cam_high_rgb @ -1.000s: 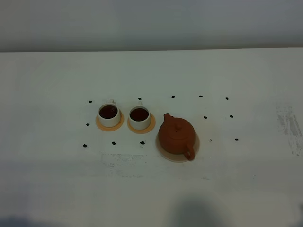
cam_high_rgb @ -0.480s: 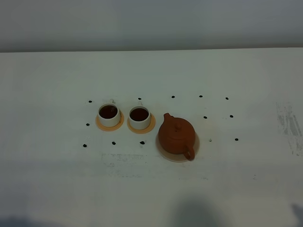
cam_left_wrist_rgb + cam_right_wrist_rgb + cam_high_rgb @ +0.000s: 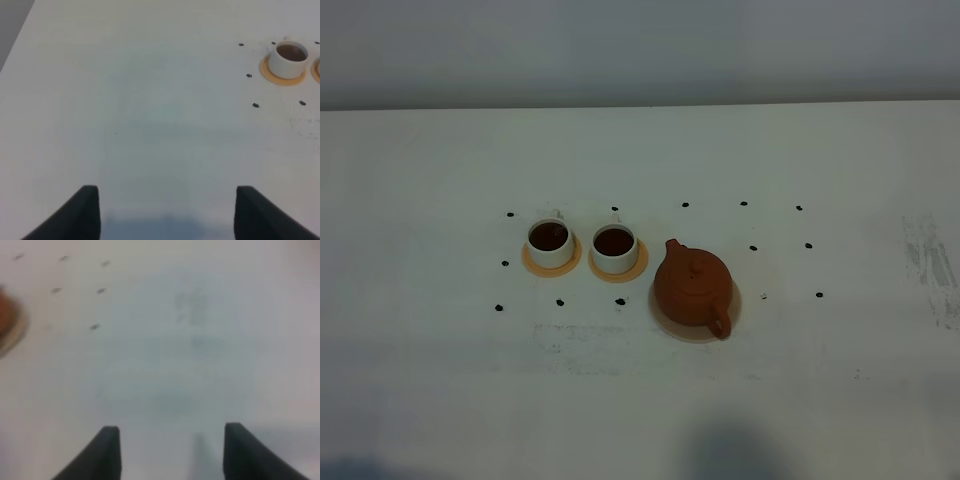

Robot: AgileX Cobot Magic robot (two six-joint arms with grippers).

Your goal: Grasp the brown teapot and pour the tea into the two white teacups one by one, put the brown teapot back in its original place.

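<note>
Squat reddish-brown clay teapot [image 3: 693, 286] sits upright on the big flat beige disc coaster [image 3: 664, 320], mid white bench [image 3: 440, 380], spout twd the cups, loop handle twd the near edge. Just left of the teapot: two small white cylindrical teacups [image 3: 551, 243] [image 3: 615, 249], each on a small orange-tan coaster [image 3: 526, 262], both w/ dark reddish-brown tea [image 3: 614, 241] inside. Left claw [image 3: 165, 207] spread wide, holding nothing, over bare bench well left of the teapot. Right claw [image 3: 170, 447] also wide, empty, off to the teapot's right.

L gripper [image 3: 165, 212] jaws wide apart over bare table [image 3: 150, 100]; tea-filled white teacup [image 3: 288, 59] on orange coaster [image 3: 270, 77] (far corner).
</note>
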